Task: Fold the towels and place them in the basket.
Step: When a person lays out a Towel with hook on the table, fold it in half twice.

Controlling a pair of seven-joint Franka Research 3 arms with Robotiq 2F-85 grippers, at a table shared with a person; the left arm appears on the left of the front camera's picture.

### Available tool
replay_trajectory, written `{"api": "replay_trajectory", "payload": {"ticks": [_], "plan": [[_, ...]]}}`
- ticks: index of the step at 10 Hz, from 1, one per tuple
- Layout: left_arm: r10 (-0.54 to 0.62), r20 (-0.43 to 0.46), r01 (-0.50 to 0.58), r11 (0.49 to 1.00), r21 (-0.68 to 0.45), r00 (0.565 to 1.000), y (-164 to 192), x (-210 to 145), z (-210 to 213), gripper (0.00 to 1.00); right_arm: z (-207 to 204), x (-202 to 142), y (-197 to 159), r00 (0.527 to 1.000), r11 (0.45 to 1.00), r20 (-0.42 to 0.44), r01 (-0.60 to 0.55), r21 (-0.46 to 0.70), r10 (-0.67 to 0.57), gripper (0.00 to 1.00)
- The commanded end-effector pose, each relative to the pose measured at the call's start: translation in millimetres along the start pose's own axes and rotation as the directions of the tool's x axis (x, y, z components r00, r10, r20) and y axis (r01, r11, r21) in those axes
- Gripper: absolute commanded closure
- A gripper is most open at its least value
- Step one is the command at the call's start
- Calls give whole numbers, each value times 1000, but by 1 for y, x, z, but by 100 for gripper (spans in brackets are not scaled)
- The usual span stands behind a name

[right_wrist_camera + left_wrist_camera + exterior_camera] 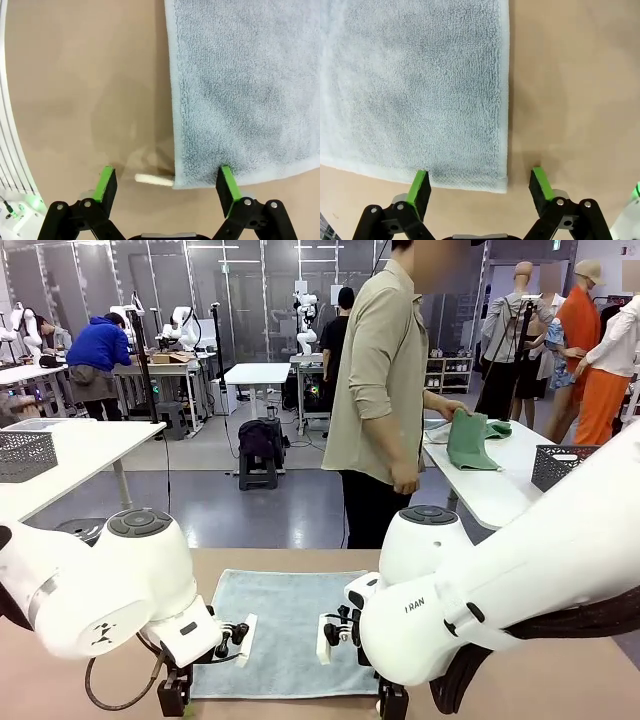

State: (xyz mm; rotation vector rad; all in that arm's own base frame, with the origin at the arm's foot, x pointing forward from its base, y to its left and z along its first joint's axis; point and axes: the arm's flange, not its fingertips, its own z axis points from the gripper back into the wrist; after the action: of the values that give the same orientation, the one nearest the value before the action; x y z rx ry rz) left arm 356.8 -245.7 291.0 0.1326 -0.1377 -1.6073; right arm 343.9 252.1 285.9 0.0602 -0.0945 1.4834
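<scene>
Towel [285, 625]: one pale blue-grey piece, spread flat and unfolded on the tan counter [30, 690], lying between the two white arms. Near edge runs close to the robot's side.

Left gripper [480, 185]: released, jaws wide, nothing held. Low over the towel's near corner. In the left wrist view one green pad [420, 186] sits over the hemmed edge of the cloth, the other over bare counter just beside it. The corner itself lies between the two fingers. Contact with the cloth: cannot tell.

Right gripper [166, 184]: also released, jaws wide, empty. It straddles the other near corner. One pad [226, 184] is over the towel's hem, the other above bare counter. A small pale loop [152, 179] sticks out from this corner, flat on the counter, between the fingers.

Far side: a person in a beige shirt stands turned away from the counter, toward a white side table [490, 495]. One hand [457, 410] rests on a green cloth [472, 445] draped there. A dark mesh basket [562, 465] sits on that same side table, well apart from the towel.
</scene>
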Motion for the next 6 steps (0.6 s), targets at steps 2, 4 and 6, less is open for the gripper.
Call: {"api": "replay_trajectory", "payload": {"ticks": [2, 4, 6], "plan": [[9, 11, -9, 999, -34, 1000, -65, -50, -6, 0, -9, -19, 23, 1000, 1000, -7, 3, -21, -3, 0], [11, 10, -11, 999, -39, 1000, -64, -51, -5, 0, -11, -18, 23, 1000, 1000, -8, -3, -24, 3, 0], [13, 8, -12, 998, -66, 1000, -63, -51, -4, 0, -12, -18, 24, 1000, 1000, -4, -4, -26, 3, 0]]}}
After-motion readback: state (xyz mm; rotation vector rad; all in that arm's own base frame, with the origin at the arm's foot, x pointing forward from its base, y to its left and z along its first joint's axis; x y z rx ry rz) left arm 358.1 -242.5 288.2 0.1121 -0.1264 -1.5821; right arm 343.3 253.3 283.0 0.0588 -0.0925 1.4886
